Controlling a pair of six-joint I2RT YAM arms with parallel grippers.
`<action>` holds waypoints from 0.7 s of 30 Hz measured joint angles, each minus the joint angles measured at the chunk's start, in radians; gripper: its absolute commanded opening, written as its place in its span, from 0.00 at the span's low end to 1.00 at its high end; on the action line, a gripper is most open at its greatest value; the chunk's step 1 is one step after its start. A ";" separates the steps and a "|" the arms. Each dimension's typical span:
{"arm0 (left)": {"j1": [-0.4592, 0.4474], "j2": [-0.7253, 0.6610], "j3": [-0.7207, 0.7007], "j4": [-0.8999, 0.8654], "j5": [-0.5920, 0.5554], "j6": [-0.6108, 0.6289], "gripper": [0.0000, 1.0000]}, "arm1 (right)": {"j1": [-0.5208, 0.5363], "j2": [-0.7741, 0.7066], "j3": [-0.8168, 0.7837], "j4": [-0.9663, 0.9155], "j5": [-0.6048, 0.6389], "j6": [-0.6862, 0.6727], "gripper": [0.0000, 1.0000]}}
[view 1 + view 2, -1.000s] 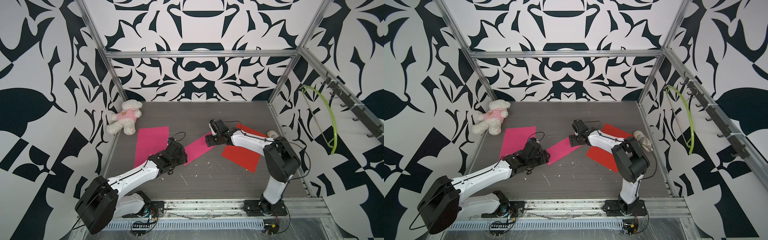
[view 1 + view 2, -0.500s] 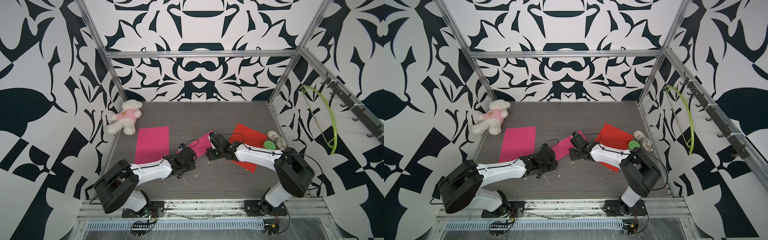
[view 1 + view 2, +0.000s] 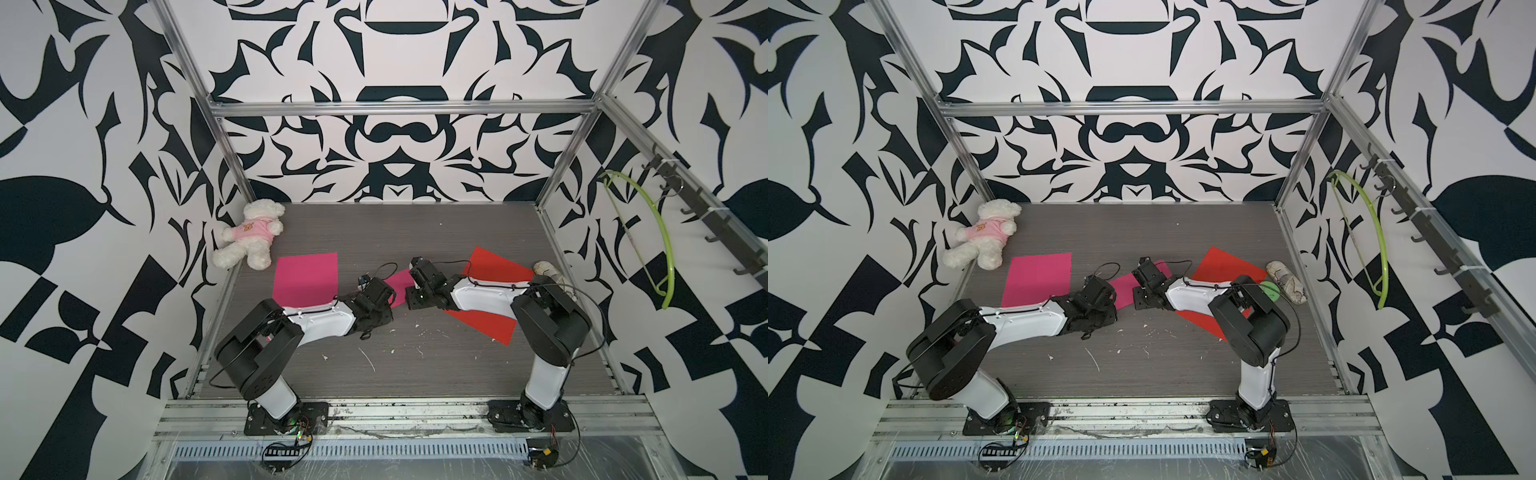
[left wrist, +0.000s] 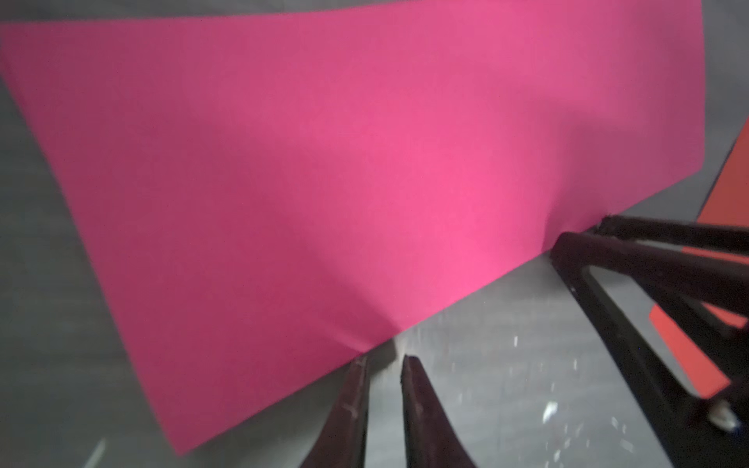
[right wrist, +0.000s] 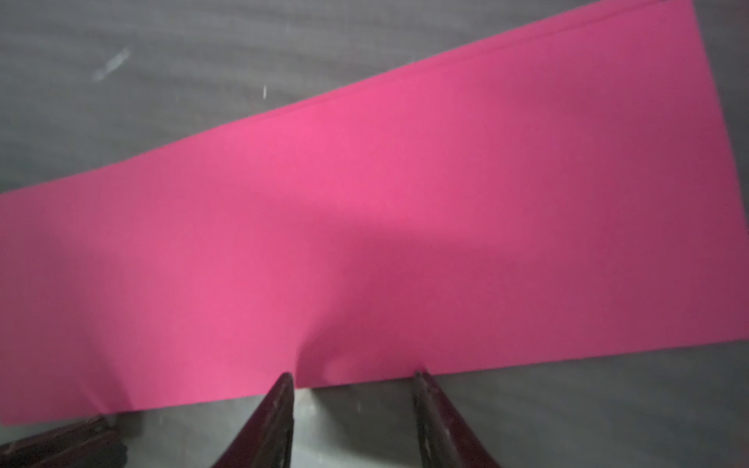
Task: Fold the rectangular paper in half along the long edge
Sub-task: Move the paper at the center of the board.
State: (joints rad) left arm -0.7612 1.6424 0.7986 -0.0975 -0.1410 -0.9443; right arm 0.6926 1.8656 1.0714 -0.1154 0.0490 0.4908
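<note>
Claws first: my left gripper (image 4: 384,362) is nearly closed, with a thin gap and nothing in it. My right gripper (image 5: 353,379) stands half apart, empty. Both sets of tips sit at the near edge of the folded pink paper (image 5: 364,223), mid-table between my arms. Fold looks done; maybe crease pressing remains. No containers seen. Spare pink sheet (image 3: 305,278) lies beyond.

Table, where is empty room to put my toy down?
Free on the table: the back strip between teddy bear, red sheet and back wall; the front strip between both arm bases, only crumbs. Crowded: the middle, where left gripper and right gripper meet the folded pink paper.
</note>
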 measured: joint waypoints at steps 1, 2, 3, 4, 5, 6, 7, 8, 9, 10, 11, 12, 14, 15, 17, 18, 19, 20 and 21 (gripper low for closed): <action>0.020 0.021 0.023 0.000 0.008 0.012 0.21 | -0.010 0.019 0.023 0.004 0.000 -0.003 0.50; 0.042 0.047 0.053 -0.003 0.017 0.027 0.21 | -0.023 0.043 0.052 0.007 -0.001 -0.008 0.50; 0.064 0.074 0.087 -0.005 0.028 0.043 0.21 | -0.036 0.068 0.085 0.008 -0.001 -0.014 0.50; 0.085 0.100 0.118 -0.008 0.036 0.057 0.21 | -0.048 0.092 0.117 0.008 -0.003 -0.019 0.50; 0.107 0.129 0.155 -0.014 0.048 0.073 0.21 | -0.061 0.117 0.151 0.006 -0.004 -0.024 0.50; 0.129 0.158 0.193 -0.020 0.061 0.086 0.22 | -0.076 0.146 0.192 0.006 -0.006 -0.027 0.50; 0.150 0.185 0.229 -0.028 0.075 0.100 0.22 | -0.087 0.169 0.223 0.004 -0.008 -0.029 0.50; 0.171 0.215 0.269 -0.038 0.089 0.113 0.23 | -0.101 0.199 0.267 0.000 -0.012 -0.031 0.50; 0.193 0.243 0.310 -0.048 0.104 0.128 0.23 | -0.111 0.224 0.301 -0.001 -0.015 -0.033 0.50; 0.212 0.269 0.349 -0.061 0.112 0.142 0.23 | -0.121 0.250 0.340 -0.004 -0.019 -0.035 0.50; 0.228 0.292 0.383 -0.072 0.117 0.154 0.23 | -0.129 0.272 0.375 -0.012 -0.023 -0.036 0.50; 0.245 0.317 0.420 -0.086 0.126 0.167 0.23 | -0.138 0.297 0.413 -0.017 -0.026 -0.038 0.50; 0.276 0.363 0.492 -0.112 0.143 0.189 0.24 | -0.151 0.340 0.479 -0.029 -0.032 -0.040 0.50; 0.291 0.387 0.531 -0.124 0.151 0.200 0.24 | -0.157 0.362 0.513 -0.035 -0.035 -0.041 0.50; 0.312 0.423 0.585 -0.142 0.162 0.220 0.27 | -0.167 0.396 0.568 -0.046 -0.040 -0.042 0.50; 0.322 0.440 0.616 -0.157 0.166 0.229 0.28 | -0.171 0.410 0.592 -0.053 -0.044 -0.043 0.50; 0.329 0.451 0.639 -0.167 0.166 0.239 0.29 | -0.174 0.422 0.615 -0.061 -0.048 -0.045 0.50; 0.335 0.457 0.656 -0.178 0.166 0.247 0.31 | -0.176 0.430 0.630 -0.068 -0.051 -0.046 0.51; 0.340 0.460 0.669 -0.185 0.166 0.254 0.34 | -0.178 0.434 0.643 -0.077 -0.056 -0.050 0.52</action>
State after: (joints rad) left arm -0.4217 2.1021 1.4673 -0.2825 0.0246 -0.6907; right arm 0.5148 2.2997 1.7142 -0.1921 -0.0071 0.4412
